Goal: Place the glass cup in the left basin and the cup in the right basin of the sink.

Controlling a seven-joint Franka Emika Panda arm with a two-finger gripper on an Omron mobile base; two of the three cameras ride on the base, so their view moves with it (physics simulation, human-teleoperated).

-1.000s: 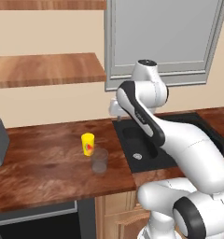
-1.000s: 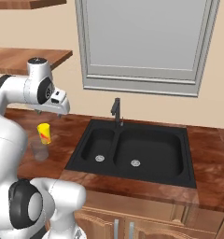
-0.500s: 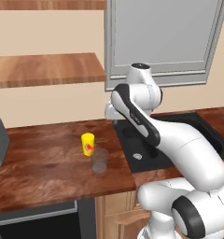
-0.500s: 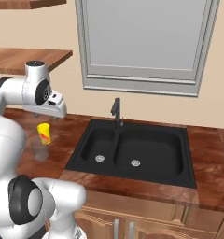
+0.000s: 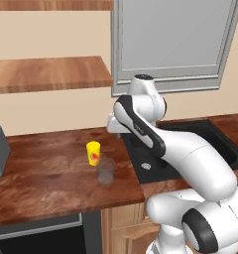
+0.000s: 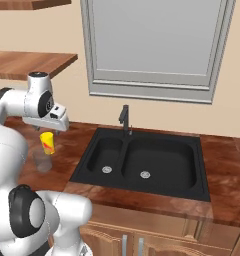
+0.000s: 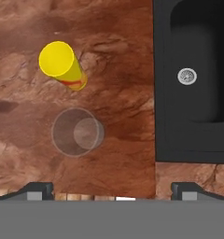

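Glass cup (image 5: 105,171) first, I'd say: from the left base camera it stands on the counter just in front of the yellow cup (image 5: 93,153), so come straight down and don't clip that one. Right base camera: both sit left of the sink (image 6: 202,186). Hand camera: gripper (image 7: 112,188) wide open, empty, tumbler left of centre.

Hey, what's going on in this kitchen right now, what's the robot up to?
The white arm is raised above the wooden counter left of the black sink, its end effector open and holding nothing. Below it the glass cup and the yellow cup stand upright close together on the counter. Both basins, the left basin and the right basin, hold no cups, so neither cup has been placed yet.
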